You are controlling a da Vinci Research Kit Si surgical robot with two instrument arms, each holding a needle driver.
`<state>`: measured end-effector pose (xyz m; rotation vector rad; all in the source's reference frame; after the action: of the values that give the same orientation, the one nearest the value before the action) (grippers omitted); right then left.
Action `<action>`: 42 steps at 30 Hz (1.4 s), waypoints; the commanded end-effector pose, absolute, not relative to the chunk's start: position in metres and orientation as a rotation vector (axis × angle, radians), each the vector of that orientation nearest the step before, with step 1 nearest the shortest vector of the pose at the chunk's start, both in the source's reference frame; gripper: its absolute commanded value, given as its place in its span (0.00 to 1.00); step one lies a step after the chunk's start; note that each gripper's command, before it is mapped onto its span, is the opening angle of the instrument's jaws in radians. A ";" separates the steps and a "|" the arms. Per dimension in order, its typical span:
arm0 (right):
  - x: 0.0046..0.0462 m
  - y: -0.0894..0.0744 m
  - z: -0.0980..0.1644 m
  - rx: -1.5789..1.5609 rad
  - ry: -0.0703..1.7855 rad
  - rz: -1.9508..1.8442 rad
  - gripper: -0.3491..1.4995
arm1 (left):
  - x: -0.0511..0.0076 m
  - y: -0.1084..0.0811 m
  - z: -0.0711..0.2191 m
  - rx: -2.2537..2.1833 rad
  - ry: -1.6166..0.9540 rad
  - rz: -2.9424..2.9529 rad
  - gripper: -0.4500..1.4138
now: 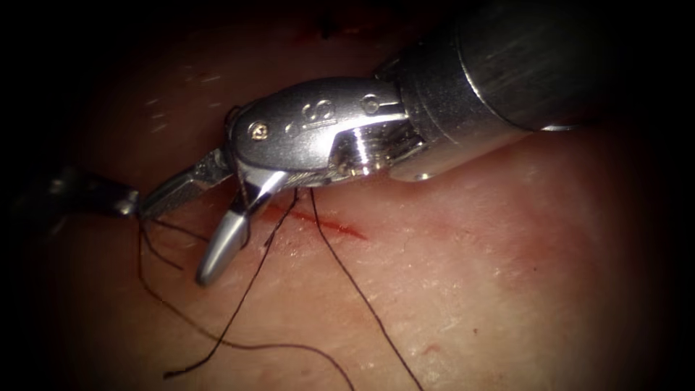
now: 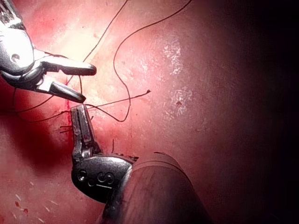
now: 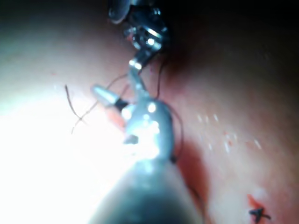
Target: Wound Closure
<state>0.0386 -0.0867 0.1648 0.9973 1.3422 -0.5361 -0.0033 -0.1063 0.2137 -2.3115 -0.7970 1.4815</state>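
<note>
My right claw [image 1: 190, 221] stands apart over the red cut [image 1: 329, 226] in the pale tissue [image 1: 507, 275]. My left claw [image 1: 108, 197] is together at the cut's left end, seemingly on black thread [image 1: 362, 297].

We note a small dark knot [image 3: 258, 213] with short cut ends. It sits just beside a red spot [image 3: 251, 200]. We see pale glistening flecks [image 2: 173, 53] scattered over the tissue [image 2: 224, 93], some in a loose cluster and some single. We also note one small red mark [image 1: 431, 349] lying alone on the pale surface.
</note>
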 end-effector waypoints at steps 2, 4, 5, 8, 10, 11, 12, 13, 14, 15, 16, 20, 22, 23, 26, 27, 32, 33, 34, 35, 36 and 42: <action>0.0385 -0.088 0.165 1.027 1.356 -0.580 0.29 | -0.0041 -0.108 0.214 -2.317 -0.807 1.467 0.00; 0.0379 -0.088 0.164 1.038 1.359 -0.603 0.26 | -0.0037 -0.108 0.214 -2.322 -0.811 1.464 0.00; 0.0376 -0.088 0.164 1.044 1.359 -0.615 0.25 | -0.0034 -0.107 0.214 -2.324 -0.813 1.462 0.00; 0.0367 -0.089 0.164 1.061 1.355 -0.662 0.24 | -0.0025 -0.106 0.214 -2.311 -0.792 1.466 0.00; 0.0367 -0.089 0.164 1.070 1.326 -0.681 0.25 | -0.0024 -0.106 0.215 -2.309 -0.787 1.466 0.00; 0.0368 -0.089 0.164 1.068 1.304 -0.703 0.26 | -0.0024 -0.106 0.215 -2.309 -0.786 1.466 0.00; 0.0368 -0.090 0.164 1.071 1.289 -0.712 0.26 | -0.0025 -0.106 0.215 -2.310 -0.786 1.466 0.00; 0.0369 -0.090 0.164 1.072 1.271 -0.722 0.26 | -0.0025 -0.106 0.215 -2.311 -0.787 1.466 0.00; 0.0371 -0.090 0.164 1.069 1.250 -0.730 0.26 | -0.0026 -0.106 0.215 -2.312 -0.789 1.466 0.00; 0.0373 -0.090 0.164 1.060 1.209 -0.750 0.26 | -0.0026 -0.106 0.214 -2.313 -0.790 1.466 0.00; 0.0376 -0.091 0.164 1.047 1.171 -0.762 0.29 | -0.0027 -0.106 0.214 -2.313 -0.791 1.465 0.00; 0.0391 -0.091 0.165 0.996 1.055 -0.806 0.36 | -0.0027 -0.106 0.213 -2.300 -0.774 1.456 0.00; 0.0392 -0.091 0.166 0.989 1.039 -0.810 0.27 | -0.0027 -0.106 0.213 -2.297 -0.771 1.455 0.00; 0.0393 -0.091 0.166 0.978 1.015 -0.819 0.24 | -0.0027 -0.106 0.213 -2.295 -0.768 1.452 0.00; 0.0399 -0.092 0.167 0.938 0.930 -0.849 0.25 | -0.0028 -0.106 0.211 -2.272 -0.737 1.439 0.00; 0.0400 -0.092 0.168 0.933 0.919 -0.854 0.25 | -0.0028 -0.106 0.211 -2.266 -0.727 1.435 0.00; 0.0405 -0.094 0.169 0.904 0.859 -0.888 0.26 | -0.0029 -0.106 0.208 -2.173 -0.606 1.389 0.00; 0.0405 -0.094 0.169 0.904 0.859 -0.888 0.26 | -0.0029 -0.106 0.208 -2.173 -0.606 1.389 0.00; 0.0405 -0.094 0.169 0.909 0.856 -0.894 0.26 | -0.0030 -0.106 0.208 -2.162 -0.592 1.383 0.00; 0.0405 -0.094 0.169 0.909 0.855 -0.898 0.27 | -0.0031 -0.106 0.207 -2.165 -0.595 1.382 0.00; 0.0406 -0.095 0.169 0.909 0.855 -0.901 0.27 | -0.0033 -0.105 0.207 -2.165 -0.594 1.378 0.00; 0.0413 -0.096 0.169 0.907 0.851 -0.913 0.29 | -0.0052 -0.106 0.204 -2.101 -0.582 1.329 0.00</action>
<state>0.0406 -0.0945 0.1685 0.9019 0.8448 -0.9145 -0.0045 -0.1045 0.2044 -2.0889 -0.5630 1.3224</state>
